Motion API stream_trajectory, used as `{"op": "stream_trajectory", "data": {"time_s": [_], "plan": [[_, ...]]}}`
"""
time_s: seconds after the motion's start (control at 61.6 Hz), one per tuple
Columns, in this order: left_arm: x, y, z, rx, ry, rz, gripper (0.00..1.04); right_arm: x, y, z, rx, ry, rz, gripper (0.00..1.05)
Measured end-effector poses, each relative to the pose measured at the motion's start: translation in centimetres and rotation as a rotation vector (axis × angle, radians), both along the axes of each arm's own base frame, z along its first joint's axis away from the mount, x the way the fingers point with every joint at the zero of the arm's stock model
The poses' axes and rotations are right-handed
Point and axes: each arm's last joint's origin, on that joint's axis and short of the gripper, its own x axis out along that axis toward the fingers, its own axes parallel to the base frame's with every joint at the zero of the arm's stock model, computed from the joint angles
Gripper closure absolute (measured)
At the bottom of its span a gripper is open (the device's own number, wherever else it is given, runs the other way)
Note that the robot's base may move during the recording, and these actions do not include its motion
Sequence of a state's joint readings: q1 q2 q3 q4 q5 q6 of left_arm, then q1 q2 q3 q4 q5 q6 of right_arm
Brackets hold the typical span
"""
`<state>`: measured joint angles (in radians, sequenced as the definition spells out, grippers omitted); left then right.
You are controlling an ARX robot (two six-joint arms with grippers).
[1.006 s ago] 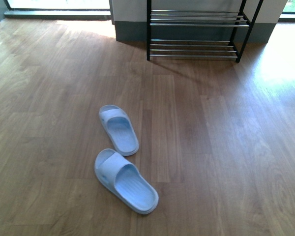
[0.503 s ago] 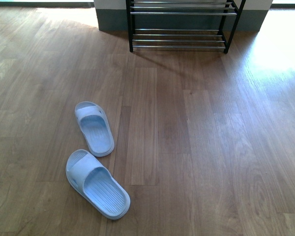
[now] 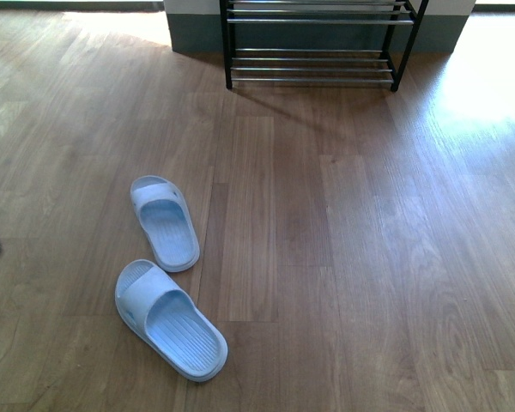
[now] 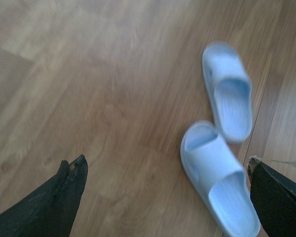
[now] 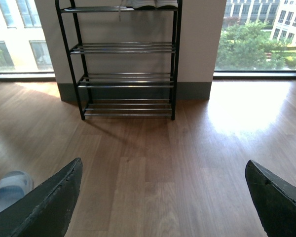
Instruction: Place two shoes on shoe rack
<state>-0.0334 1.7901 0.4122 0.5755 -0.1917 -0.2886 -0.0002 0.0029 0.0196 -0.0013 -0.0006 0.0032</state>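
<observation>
Two shoes (image 3: 165, 225), pale blue slides, are laid on the wooden floor (image 3: 369, 257), well apart from the shoe rack (image 3: 313, 77) at its far end. The left claw (image 4: 165, 165) and right claw (image 5: 163, 167) are spread wide, nothing held. Reaching is judged the step in hand. Next, the left claw must be lowered around the nearer slide (image 3: 172, 319).

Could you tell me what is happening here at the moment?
Nothing is held yet. The near slide and the far slide, both pale blue, lie on the wooden floor, well short of the shoe rack. The left tool hangs open near them; the right tool is open too, facing the rack.
</observation>
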Motion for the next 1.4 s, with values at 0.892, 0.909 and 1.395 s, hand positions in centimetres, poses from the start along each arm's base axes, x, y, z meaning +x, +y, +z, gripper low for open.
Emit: {"op": "stream_trajectory", "data": {"time_s": [0.892,0.909,1.395], "plan": [[11.0,-7.4,-20.6,-0.095,0.508,-0.344,0.09,0.0,0.0,0.0,0.000,0.000,0.000,0.09],[10.9,-7.4,-20.8,-0.091,0.510,-0.345,0.09,0.0,0.0,0.0,0.000,0.000,0.000,0.09],[12.3,-6.5,-23.9,0.041,0.423,-0.333,0.26,0.0,0.0,0.0,0.000,0.000,0.000,0.09]]}}
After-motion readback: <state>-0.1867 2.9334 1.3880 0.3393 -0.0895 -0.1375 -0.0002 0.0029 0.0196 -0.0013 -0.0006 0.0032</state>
